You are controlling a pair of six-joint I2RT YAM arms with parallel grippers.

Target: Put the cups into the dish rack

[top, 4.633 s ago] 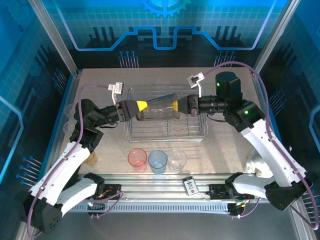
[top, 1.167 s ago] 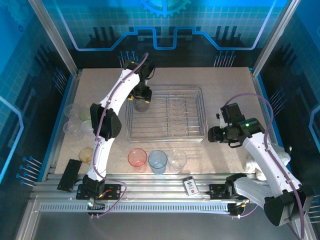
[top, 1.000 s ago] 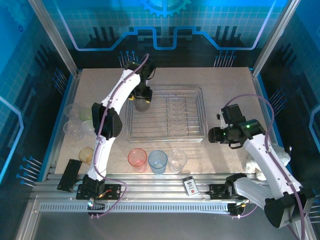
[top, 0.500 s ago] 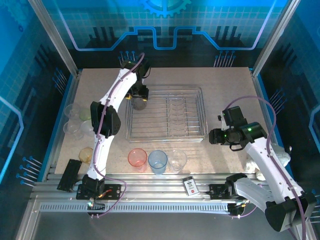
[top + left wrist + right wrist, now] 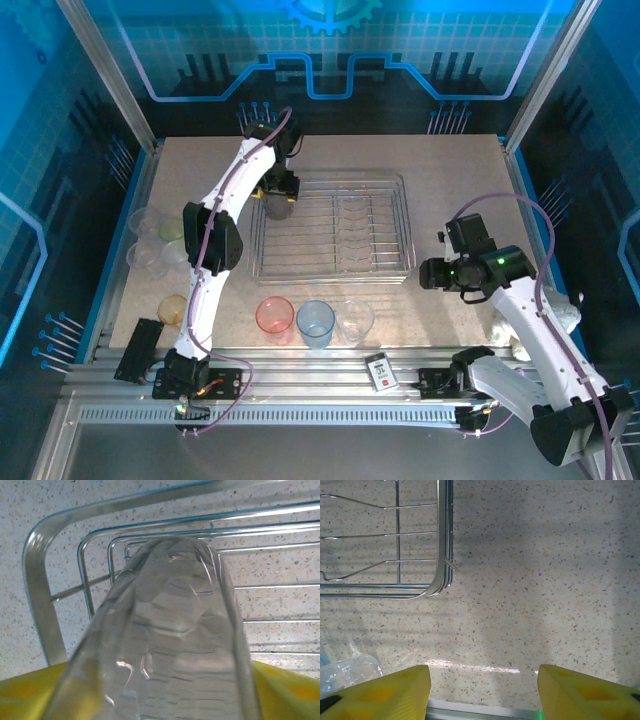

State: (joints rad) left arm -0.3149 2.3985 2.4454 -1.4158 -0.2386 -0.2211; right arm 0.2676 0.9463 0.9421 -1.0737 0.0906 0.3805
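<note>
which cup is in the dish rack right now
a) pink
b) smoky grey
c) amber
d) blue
b, the smoky grey cup sits in the far-left corner of the dish rack, while the pink cup, blue cup and amber cup stand outside it

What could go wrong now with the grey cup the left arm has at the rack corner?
The smoky grey translucent tumbler sits between the left gripper's yellow fingers at the chrome wire dish rack's corner; it may tip on the wires once released. The fingers could also catch the raised rim when withdrawing.
</note>
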